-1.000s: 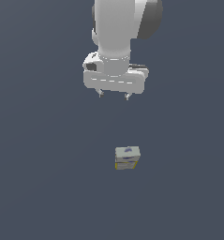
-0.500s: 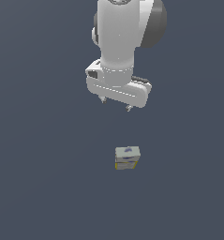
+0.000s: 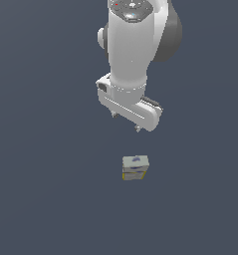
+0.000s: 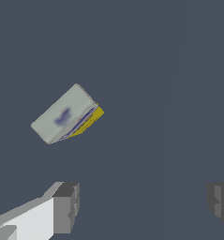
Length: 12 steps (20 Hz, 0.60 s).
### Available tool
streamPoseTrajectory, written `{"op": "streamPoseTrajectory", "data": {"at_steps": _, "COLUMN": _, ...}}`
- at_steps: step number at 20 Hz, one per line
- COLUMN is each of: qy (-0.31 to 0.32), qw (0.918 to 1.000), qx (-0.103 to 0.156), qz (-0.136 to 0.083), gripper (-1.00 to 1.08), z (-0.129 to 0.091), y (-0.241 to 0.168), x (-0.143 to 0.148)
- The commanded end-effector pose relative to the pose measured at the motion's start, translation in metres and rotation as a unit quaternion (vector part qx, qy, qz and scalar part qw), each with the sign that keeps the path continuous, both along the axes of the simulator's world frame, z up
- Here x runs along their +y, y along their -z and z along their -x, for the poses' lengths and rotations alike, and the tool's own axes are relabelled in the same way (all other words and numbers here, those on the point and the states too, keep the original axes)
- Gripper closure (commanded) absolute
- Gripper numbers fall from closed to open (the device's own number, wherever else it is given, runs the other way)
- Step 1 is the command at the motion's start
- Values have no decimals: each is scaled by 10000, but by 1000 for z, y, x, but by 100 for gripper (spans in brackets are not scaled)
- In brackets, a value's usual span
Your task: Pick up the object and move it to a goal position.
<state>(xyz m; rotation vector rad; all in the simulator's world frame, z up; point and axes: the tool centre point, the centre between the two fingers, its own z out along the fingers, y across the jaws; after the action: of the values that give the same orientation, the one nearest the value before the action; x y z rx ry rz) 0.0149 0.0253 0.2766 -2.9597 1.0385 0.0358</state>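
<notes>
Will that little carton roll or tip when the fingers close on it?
The carton looks boxy with flat faces, so rolling seems unlikely. It is small beside the open gripper, so probably light; an off-centre touch might skid or twist it.

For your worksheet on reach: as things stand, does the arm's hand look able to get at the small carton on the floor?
Probably yes. The hand hangs above the carton, apart from it, with its fingers spread wide. Nothing lies between them. In the wrist view the carton sits off the gap between the fingers, so a sideways shift seems needed.
</notes>
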Motion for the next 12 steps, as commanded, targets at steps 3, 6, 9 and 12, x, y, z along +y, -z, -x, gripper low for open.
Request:
{"op": "streamPoseTrajectory", "data": {"at_steps": 3, "qy": 561, "qw": 9984, "qx": -6, "qz": 13, "gripper": -92, "z": -14, "y": 8, "x": 4}}
{"op": "streamPoseTrajectory", "data": {"at_steps": 6, "qy": 928, "qw": 9957, "qx": -11, "qz": 22, "gripper": -92, "z": -23, "y": 14, "x": 7}}
{"op": "streamPoseTrajectory", "data": {"at_steps": 9, "qy": 1293, "qw": 9916, "qx": -15, "qz": 31, "gripper": -92, "z": -32, "y": 20, "x": 10}}
{"op": "streamPoseTrajectory", "data": {"at_steps": 12, "qy": 1655, "qw": 9862, "qx": -20, "qz": 40, "gripper": -92, "z": -41, "y": 26, "x": 13}}
